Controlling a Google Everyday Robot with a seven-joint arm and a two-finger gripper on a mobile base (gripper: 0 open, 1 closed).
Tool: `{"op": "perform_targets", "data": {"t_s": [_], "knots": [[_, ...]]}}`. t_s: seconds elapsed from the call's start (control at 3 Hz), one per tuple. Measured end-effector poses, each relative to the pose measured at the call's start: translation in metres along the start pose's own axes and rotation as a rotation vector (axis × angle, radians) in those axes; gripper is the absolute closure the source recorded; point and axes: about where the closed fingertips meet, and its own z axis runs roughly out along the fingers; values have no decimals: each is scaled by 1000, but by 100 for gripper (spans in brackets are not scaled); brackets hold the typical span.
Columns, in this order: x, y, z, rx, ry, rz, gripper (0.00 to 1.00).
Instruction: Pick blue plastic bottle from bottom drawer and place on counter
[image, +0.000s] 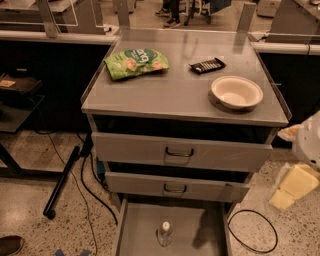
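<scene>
Camera view: gripper (292, 189) is hanging far right — spread or not, can't tell. It's dropping to the right of the blue plastic bottle (165, 233).

Three grey metal drawers are counted: two handled drawers, the upper drawer (130, 149) and the middle drawer (135, 184), and one wide, shallow bottom drawer (140, 225). One small clear plastic bottle with a white cap (165, 233) is seen standing in it. On the one flat grey metal counter (175, 95) three items are counted: one green snack bag (136, 63), one dark wrapped bar (207, 65) and one round white bowl (236, 92). One pale yellow gripper (294, 186) is seen at the right edge, beside the drawers.
</scene>
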Motion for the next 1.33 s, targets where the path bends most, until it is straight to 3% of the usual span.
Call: {"op": "perform_targets", "data": {"t_s": [0.67, 1.0, 1.33], "knots": [[36, 11, 91, -75, -161, 20, 0], [36, 11, 91, -75, -161, 20, 0], [41, 24, 127, -122, -178, 21, 0]]}}
